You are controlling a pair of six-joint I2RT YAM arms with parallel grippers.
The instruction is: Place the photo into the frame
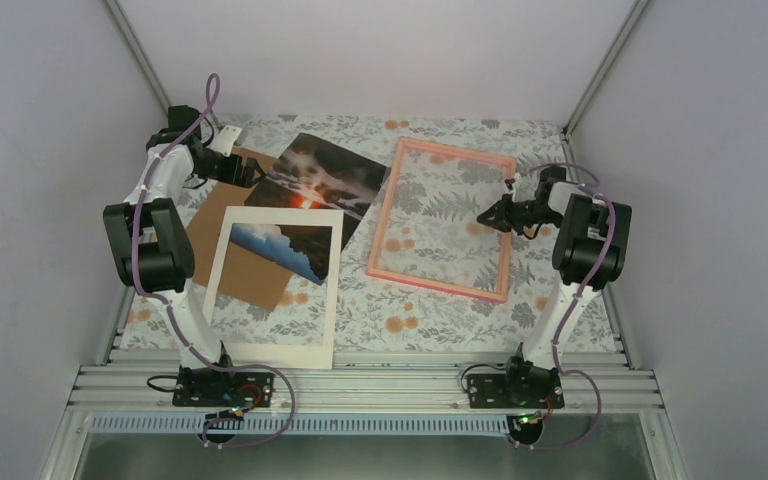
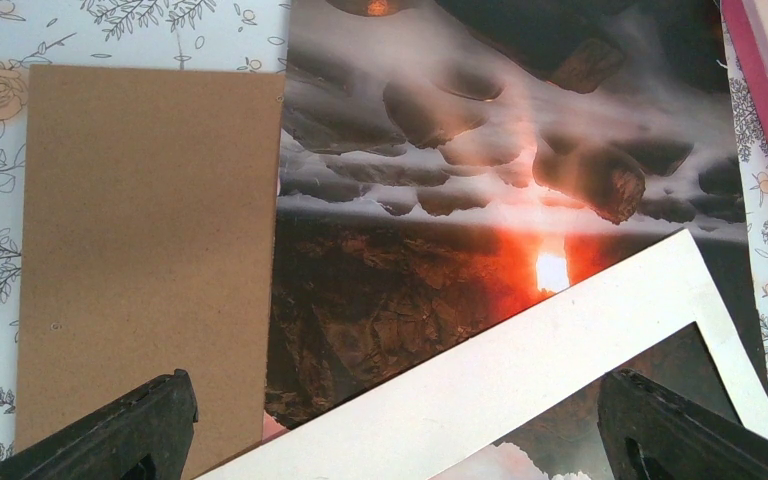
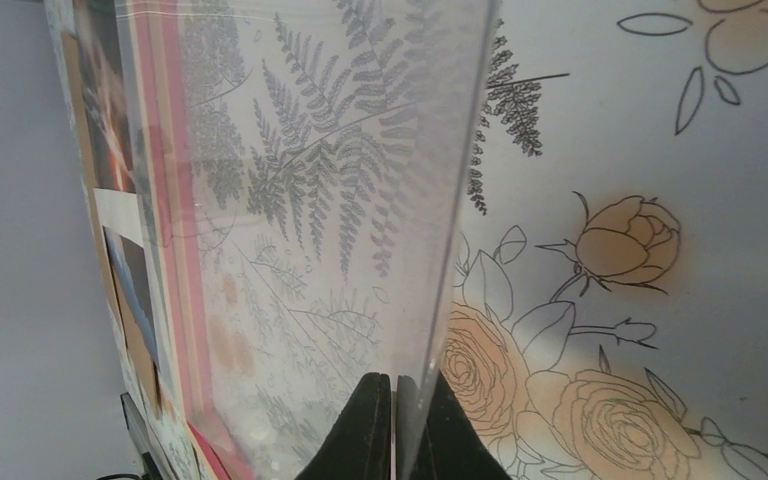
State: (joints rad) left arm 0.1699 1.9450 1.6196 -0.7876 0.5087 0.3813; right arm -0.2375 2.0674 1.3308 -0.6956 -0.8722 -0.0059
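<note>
The photo [image 1: 325,178], a dark sunset print, lies face up at the back centre, with its near part under the white card mat [image 1: 270,345]. It fills only part of the left wrist view [image 2: 440,200]. The pink frame [image 1: 440,285] lies to its right. My left gripper [image 1: 243,170] is open and empty, hovering over the photo's left edge, its jaws wide apart [image 2: 400,440]. My right gripper [image 1: 488,215] is at the frame's right side, shut on the edge of the clear pane [image 3: 360,180]. In the right wrist view [image 3: 397,400] the pane stands tilted up from the cloth.
A plain brown board [image 1: 215,225] lies at the left, partly under the photo and mat; it also shows in the left wrist view [image 2: 150,230]. The mat's corner [image 2: 520,370] overlaps the photo. Grey walls close in left, right and back. A flowered cloth [image 1: 430,320] covers the table.
</note>
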